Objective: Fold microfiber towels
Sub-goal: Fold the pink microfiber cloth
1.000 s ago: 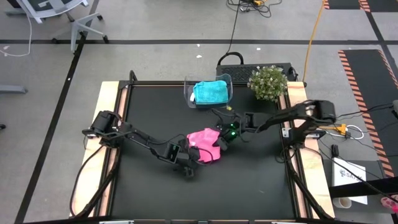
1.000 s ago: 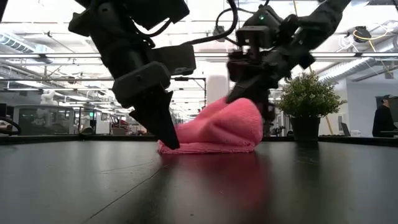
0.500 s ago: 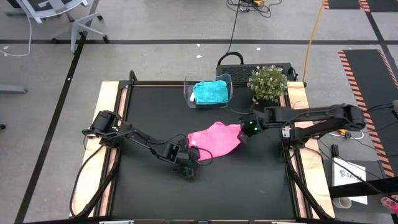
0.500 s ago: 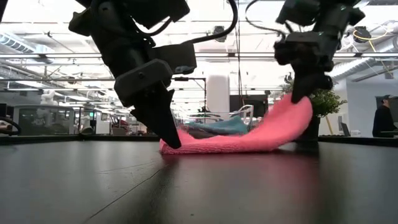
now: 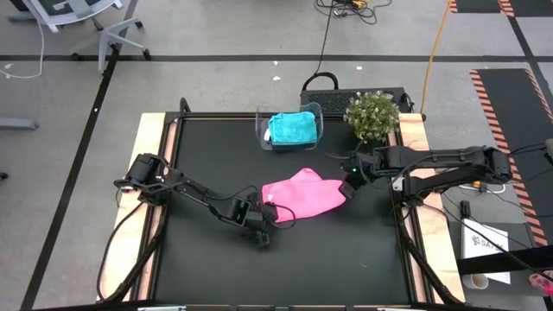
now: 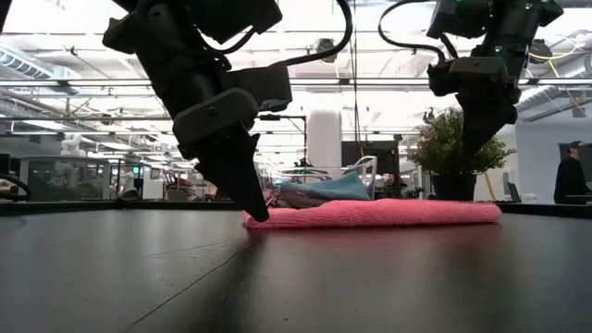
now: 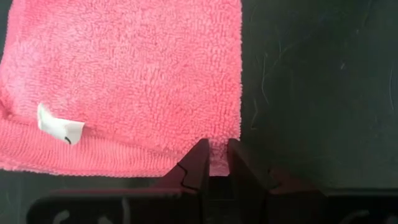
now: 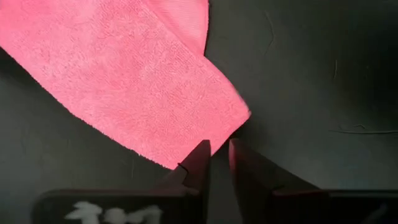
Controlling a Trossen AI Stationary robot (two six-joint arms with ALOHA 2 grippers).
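Pink towel (image 5: 302, 195) lay flat near mat centre. Left gripper (image 7: 214, 163) was pinched on its corner at the towel's 8 o'clock, white tag (image 7: 59, 126) close by. Right gripper (image 8: 217, 155) stood just off the corner at 3 o'clock, fingers slightly parted, nothing between them. Teal towel (image 5: 291, 128) sat in the clear bin (image 5: 262, 130) at 12 o'clock from the pink one.

One camera looks straight down on the whole table (image 5: 216, 259). A second sits at tabletop height, looking level across it into the room. Each wrist camera looks down closely past its own fingers. All four share the pink towel (image 5: 302, 195).
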